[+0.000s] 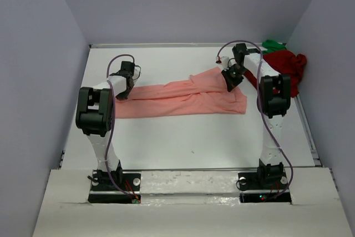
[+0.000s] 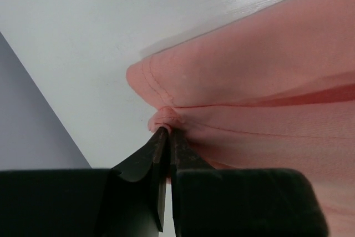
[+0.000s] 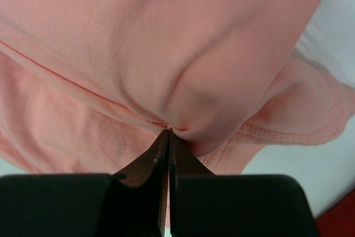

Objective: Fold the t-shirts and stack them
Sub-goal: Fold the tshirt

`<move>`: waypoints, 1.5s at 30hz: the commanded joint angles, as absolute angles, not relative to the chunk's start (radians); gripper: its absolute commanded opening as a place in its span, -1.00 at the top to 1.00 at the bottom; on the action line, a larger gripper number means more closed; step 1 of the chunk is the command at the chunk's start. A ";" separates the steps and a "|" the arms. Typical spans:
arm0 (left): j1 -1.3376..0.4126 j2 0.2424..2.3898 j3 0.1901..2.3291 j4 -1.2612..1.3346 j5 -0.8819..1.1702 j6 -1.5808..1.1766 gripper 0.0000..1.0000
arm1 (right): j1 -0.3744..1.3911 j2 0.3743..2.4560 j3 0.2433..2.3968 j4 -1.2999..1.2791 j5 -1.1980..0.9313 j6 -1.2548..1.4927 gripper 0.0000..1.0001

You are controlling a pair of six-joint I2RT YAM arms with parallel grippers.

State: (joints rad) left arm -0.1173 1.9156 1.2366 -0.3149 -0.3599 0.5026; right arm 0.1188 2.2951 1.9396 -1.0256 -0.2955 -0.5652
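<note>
well, at the left the left pincer [image 1: 121, 91] is low over the table [image 1: 194, 142], at the left end of the salmon-pink t-shirt [image 1: 177, 99]. in the left wrist view its two fingers [image 2: 150, 159] stand nearly together, with only a thin slit between them. a small knot of the pink cloth is pinched at their tips, just below a stitched hem. the shirt lies as a long narrow band across the middle of the table, from one pincer to the other, mostly flat, with some folds near its right end. the right pincer [image 1: 229, 83] is down on the upper right part of this shirt. in the right wrist view its fingers are pressed fully together and clamp a fold of the pink cloth, which rises to the tips like a small tent. further right, in the far right corner of the table, the dark red t-shirt [image 1: 285, 66] lies in a crumpled heap, apart from the pink one. behind it a small piece of the green t-shirt [image 1: 273, 44] shows near the wall.
</note>
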 commanded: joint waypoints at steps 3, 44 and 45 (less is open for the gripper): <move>-0.140 1.893 1.189 -0.250 -0.503 0.540 0.53 | 0.114 2.339 2.014 -1.126 -0.247 -0.592 0.53; -0.080 1.703 1.330 -0.410 -0.383 0.310 0.38 | 0.114 2.509 2.479 -0.796 -0.190 -0.494 -0.10; -0.078 1.704 1.333 -0.414 -0.379 0.310 0.38 | 0.114 2.514 2.479 -0.789 -0.195 -0.494 -0.05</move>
